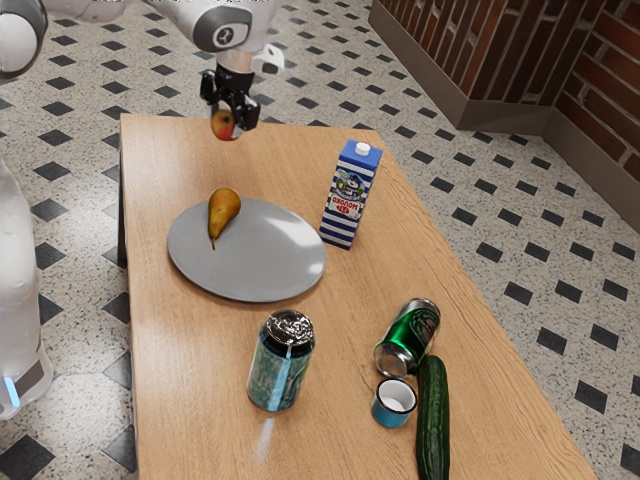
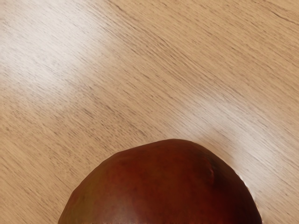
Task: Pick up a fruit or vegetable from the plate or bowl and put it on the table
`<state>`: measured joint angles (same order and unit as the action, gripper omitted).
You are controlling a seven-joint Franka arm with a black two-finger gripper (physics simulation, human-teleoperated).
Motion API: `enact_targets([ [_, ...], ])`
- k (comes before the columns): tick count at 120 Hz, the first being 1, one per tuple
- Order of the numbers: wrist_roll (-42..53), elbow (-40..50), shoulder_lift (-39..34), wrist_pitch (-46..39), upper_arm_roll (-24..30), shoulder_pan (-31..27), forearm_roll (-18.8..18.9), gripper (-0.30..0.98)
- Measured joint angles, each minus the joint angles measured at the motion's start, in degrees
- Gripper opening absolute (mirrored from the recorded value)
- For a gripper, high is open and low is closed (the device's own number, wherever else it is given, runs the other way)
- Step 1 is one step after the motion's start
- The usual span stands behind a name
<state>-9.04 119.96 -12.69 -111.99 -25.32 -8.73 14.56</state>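
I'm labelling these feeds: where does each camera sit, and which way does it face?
Exterior view: at the arm's side, above the table, looking down across the plate and pear; the arm and claw show near the top.
Wrist view: on the arm's hand, facing down past the held fruit to the table.
Shared: fruit and table.

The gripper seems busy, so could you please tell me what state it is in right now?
Gripper: closed on the red fruit, holding it between its fingers.
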Motion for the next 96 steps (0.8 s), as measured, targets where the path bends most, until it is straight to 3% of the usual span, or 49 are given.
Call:
enact_targets([
  [10, 0.0, 0.9, 1.3, -3.8, -1.8, 0.9, 0.8, 0.35],
  [28, -0.2, 2.3, 6.2, -9.7, -9.8, 9.0, -0.2, 0.34],
  [50, -0.6, 4.1, 8.7, -14.7, -12.6, 10.0, -2.3, 0.34],
  [60, -0.4, 4.2, 9.1, -15.9, -12.9, 9.7, -2.9, 0.5],
  [76, 0.1, 3.2, 9.2, -15.7, -12.8, 10.8, -3.6, 0.61],
  [82, 0.2, -3.0, 8.8, -12.1, -12.4, 11.6, -3.8, 0.63],
  [96, 0.5, -28.7, 8.0, 7.9, -11.8, 18.2, -6.4, 0.65],
])
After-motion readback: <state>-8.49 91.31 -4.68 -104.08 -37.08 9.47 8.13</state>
